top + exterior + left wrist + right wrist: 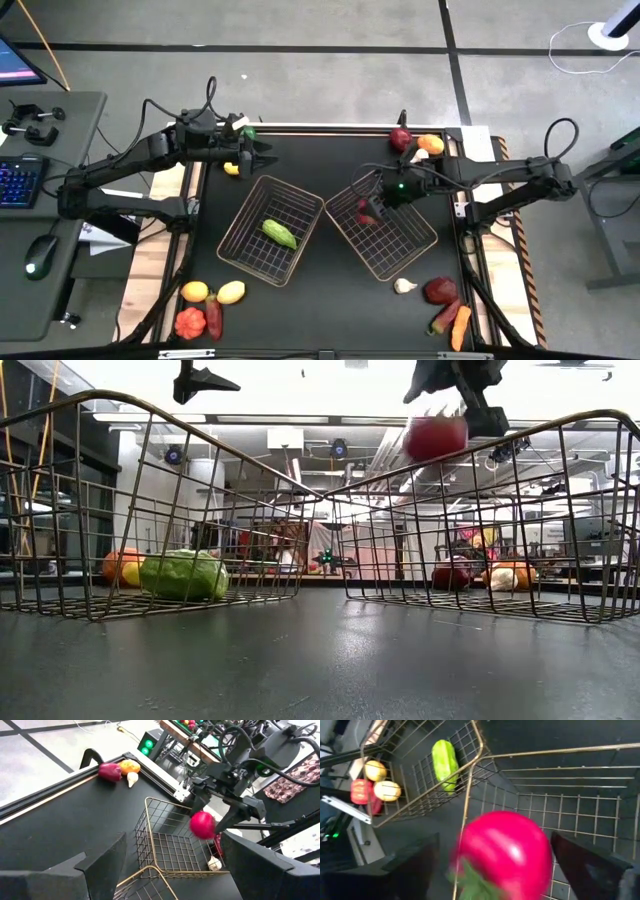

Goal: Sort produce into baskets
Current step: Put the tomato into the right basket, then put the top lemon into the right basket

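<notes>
Early stage: left basket (250, 245) holds one green cucumber (279, 234). Right pincer (366, 208), jaws wide, releasing red fruit (502, 852) over right basket (410, 245). Left pincer (262, 158) open, empty. Most produce remains on desk (330, 300).

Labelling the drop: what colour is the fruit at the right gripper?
Pinkish red with a green stem, clearest in the right wrist view: fruit, right gripper.

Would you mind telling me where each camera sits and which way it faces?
High view: overhead, looking straight down; both arms, two baskets, right gripper.
Low view: table height, looking level through the left basket; grippers enter from above.
Left wrist view: looks past its own fingers at the right arm.
Right wrist view: looks down past its own fingers into the right basket.
Shared: the red fruit between the right jaws appears in all four views.
</notes>
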